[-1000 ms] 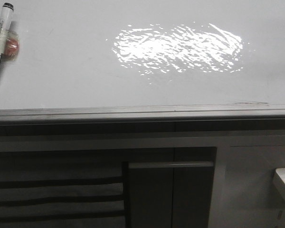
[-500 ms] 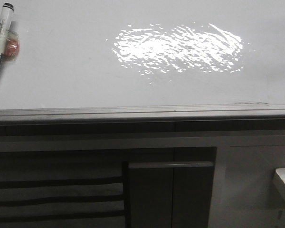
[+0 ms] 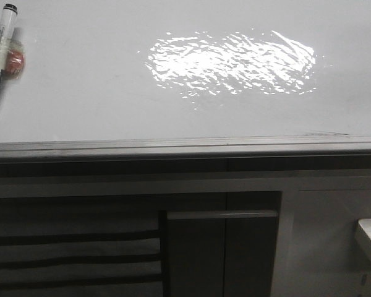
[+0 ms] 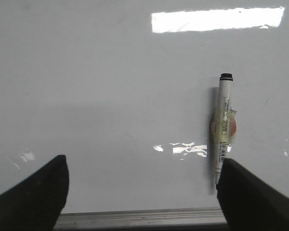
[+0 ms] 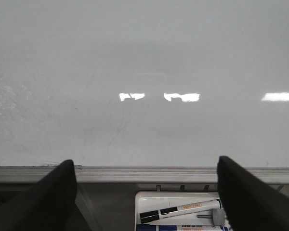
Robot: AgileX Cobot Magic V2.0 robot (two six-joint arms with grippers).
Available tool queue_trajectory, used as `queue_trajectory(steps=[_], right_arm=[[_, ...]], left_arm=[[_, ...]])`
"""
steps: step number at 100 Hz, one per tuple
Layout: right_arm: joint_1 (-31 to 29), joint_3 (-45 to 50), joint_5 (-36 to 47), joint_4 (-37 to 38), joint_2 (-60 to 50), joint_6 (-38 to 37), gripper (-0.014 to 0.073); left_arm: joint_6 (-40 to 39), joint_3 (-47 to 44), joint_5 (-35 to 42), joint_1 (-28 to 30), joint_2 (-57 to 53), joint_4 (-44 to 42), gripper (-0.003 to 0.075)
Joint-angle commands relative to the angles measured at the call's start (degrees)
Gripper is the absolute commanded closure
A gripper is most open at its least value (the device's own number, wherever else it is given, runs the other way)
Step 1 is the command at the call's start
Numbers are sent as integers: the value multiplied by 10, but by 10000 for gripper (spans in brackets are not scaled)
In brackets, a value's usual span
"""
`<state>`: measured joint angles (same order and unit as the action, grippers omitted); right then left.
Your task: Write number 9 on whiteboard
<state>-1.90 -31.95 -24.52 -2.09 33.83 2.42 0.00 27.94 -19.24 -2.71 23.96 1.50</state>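
glossy white-grey, the whiteboard (image 3: pixel 99 93) fills your front view, a rippled glare (image 3: pixel 232 62) on it and its grey edge rail (image 3: pixel 185 147) above dark slatted cabinet panels (image 3: pixel 74 253). you see no written 9. a white marker (image 3: pixel 0 52) with a black cap lies at the board's far left, an orange-red piece taped to it. your left gripper (image 4: pixel 142 192) is spread wide near that marker, holding nothing. your right gripper (image 5: pixel 147 192) gapes empty over a tray (image 5: pixel 149 198) with another marker (image 5: pixel 180 210).
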Motion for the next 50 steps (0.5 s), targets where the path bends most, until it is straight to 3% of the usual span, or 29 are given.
queue_trajectory(steps=[1, 50], right_arm=[[-5, -21, 32, 5, 5, 1, 63], [-5, -21, 30, 3, 5, 1, 63]], left_arm=[[-7, 21, 44, -4, 8, 51, 135], [13, 32, 51, -25, 158, 94, 136]])
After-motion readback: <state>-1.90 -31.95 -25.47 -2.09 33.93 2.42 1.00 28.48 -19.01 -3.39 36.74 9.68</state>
